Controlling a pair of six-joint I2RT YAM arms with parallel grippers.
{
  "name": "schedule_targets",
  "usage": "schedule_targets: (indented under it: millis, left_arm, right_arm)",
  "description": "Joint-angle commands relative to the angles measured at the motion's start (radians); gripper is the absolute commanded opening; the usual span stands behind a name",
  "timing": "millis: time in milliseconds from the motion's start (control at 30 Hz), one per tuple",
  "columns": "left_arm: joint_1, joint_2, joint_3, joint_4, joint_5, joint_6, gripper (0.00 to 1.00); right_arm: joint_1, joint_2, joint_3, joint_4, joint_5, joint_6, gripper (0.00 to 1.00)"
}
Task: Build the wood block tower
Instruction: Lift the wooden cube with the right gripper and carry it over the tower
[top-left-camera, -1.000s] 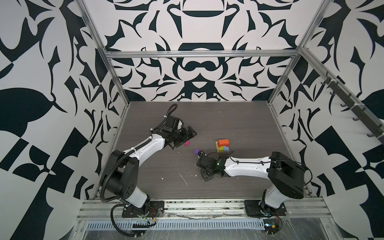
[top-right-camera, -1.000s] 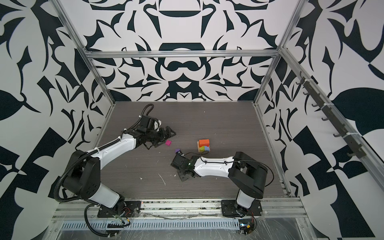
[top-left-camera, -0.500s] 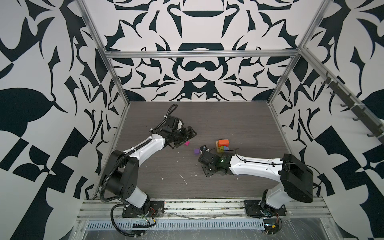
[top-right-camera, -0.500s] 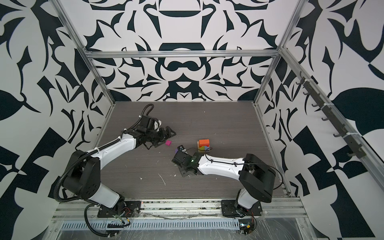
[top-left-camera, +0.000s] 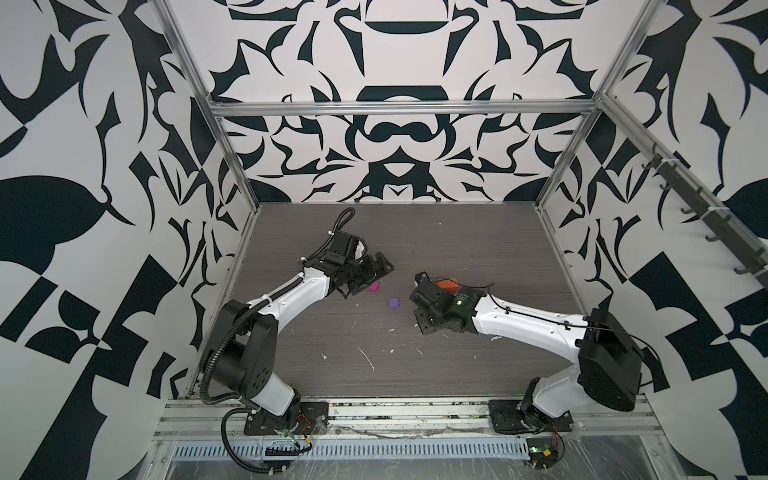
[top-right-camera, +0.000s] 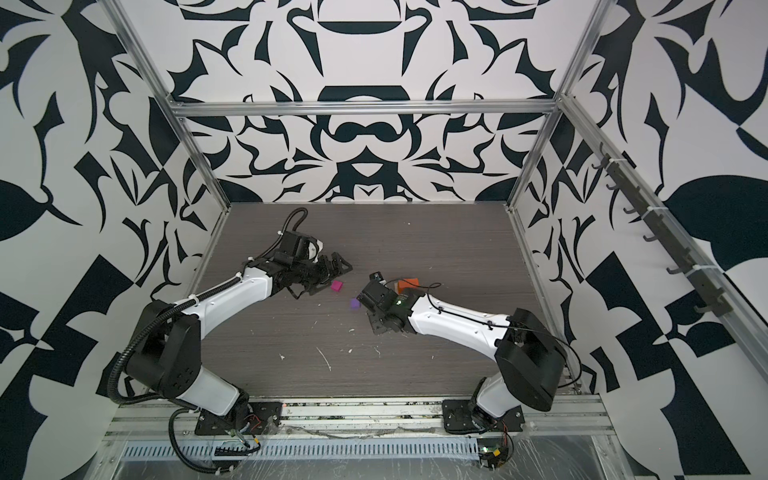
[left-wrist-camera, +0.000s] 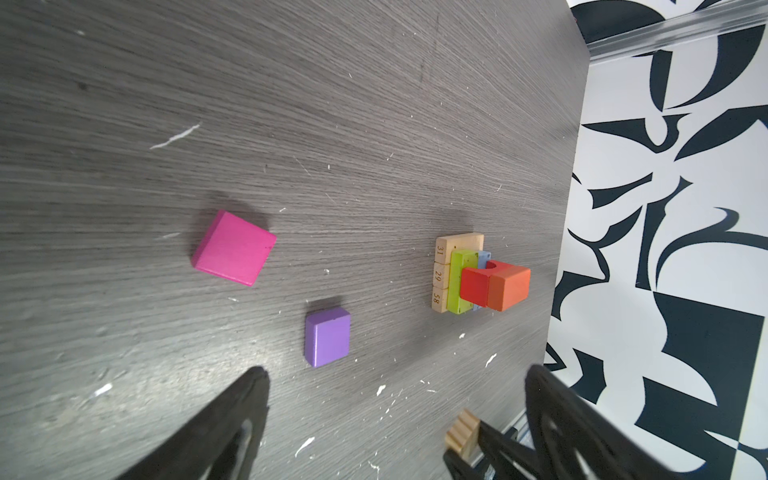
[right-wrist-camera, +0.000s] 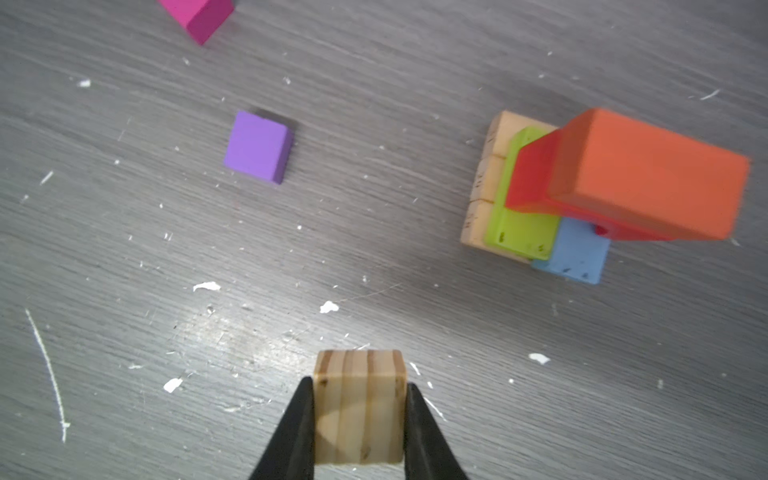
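The wood block tower (right-wrist-camera: 582, 187) stands on tan planks (left-wrist-camera: 440, 274), with lime green (right-wrist-camera: 519, 224) and light blue (right-wrist-camera: 575, 253) blocks, then red (right-wrist-camera: 532, 174) and orange (right-wrist-camera: 648, 178) on top. In both top views only the orange top (top-left-camera: 448, 284) (top-right-camera: 407, 284) shows past my right gripper (top-left-camera: 420, 284). That gripper (right-wrist-camera: 359, 390) is shut on a ridged tan block (right-wrist-camera: 359, 407), held above the table just left of the tower. A purple cube (top-left-camera: 393, 303) and a magenta cube (top-left-camera: 374, 286) lie loose. My left gripper (left-wrist-camera: 397, 374) hangs open and empty by the magenta cube.
White flecks and scratches (top-left-camera: 365, 357) mark the dark wood-grain table (top-left-camera: 478, 241). Patterned walls with metal frame posts (top-left-camera: 232, 166) close in the left, back and right sides. The arm bases sit on the front rail (top-left-camera: 399, 409).
My right gripper has lifted the ridged tan block and carried it away from the front, toward the tower. The left arm has not moved.
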Motion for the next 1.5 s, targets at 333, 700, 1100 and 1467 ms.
schedule_targets:
  millis: [333, 700, 1100, 1467]
  left_arm:
    - [0.000, 0.005, -0.003, 0.003, 0.028, 0.012, 0.99]
    - [0.000, 0.001, -0.004, -0.001, 0.029, 0.013, 0.99]
    - [0.001, -0.003, -0.006, 0.002, 0.030, 0.015, 0.99]
    - [0.000, -0.008, -0.014, 0.002, 0.028, 0.013, 0.99]
  right_arm:
    - [-0.124, -0.038, 0.086, -0.086, 0.003, -0.078, 0.28]
    - [-0.188, -0.005, 0.157, -0.110, -0.009, -0.099, 0.28]
    - [-0.271, 0.053, 0.223, -0.104, -0.029, -0.098, 0.27]
    - [-0.324, 0.095, 0.255, -0.104, -0.074, -0.095, 0.27]
